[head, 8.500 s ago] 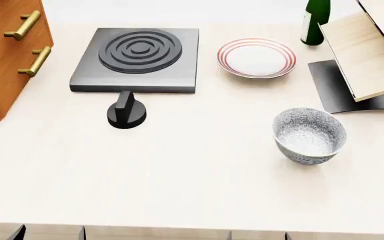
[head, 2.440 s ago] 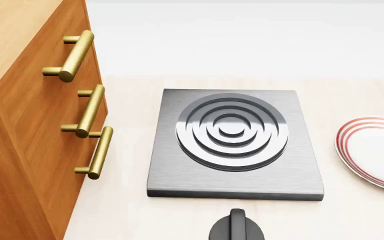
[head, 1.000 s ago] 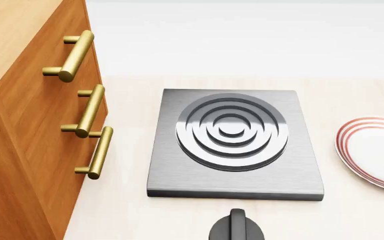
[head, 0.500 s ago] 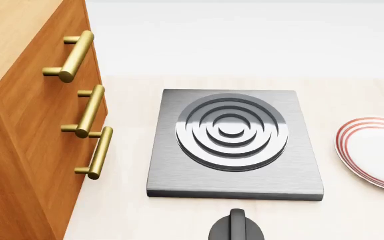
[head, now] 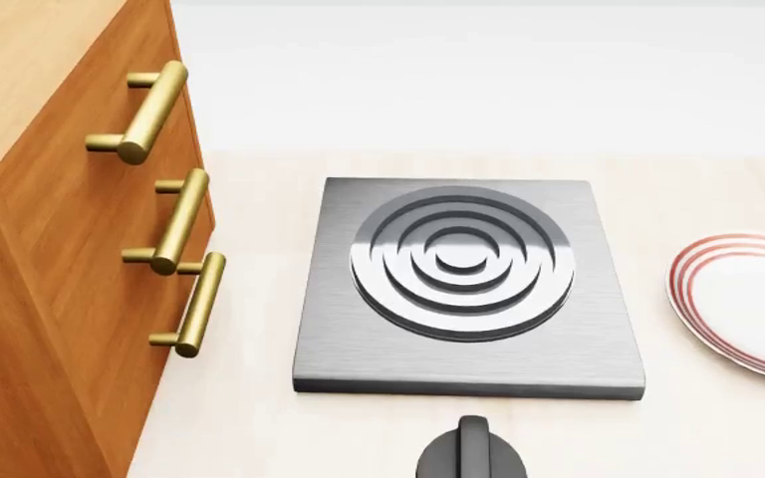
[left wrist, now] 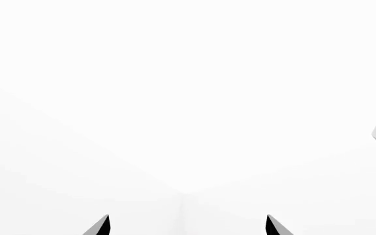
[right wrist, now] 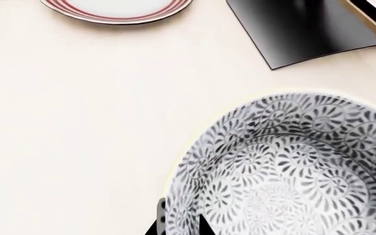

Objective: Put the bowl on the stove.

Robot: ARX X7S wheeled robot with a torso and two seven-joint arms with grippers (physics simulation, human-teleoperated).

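Bowl (right wrist: 286,166), round, floral-speckled, seemingly straddled by gripper (right wrist: 180,226).

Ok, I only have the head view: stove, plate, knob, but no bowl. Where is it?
Observer: The bowl shows only in the right wrist view, upright on the table, apart from the plate.
Operator: Is the right gripper on it?
Observer: The right gripper has a finger on each side of the bowl's rim. I cannot tell whether it is clamped.
Operator: And the left?
Observer: The left gripper is open, with nothing between its fingers.
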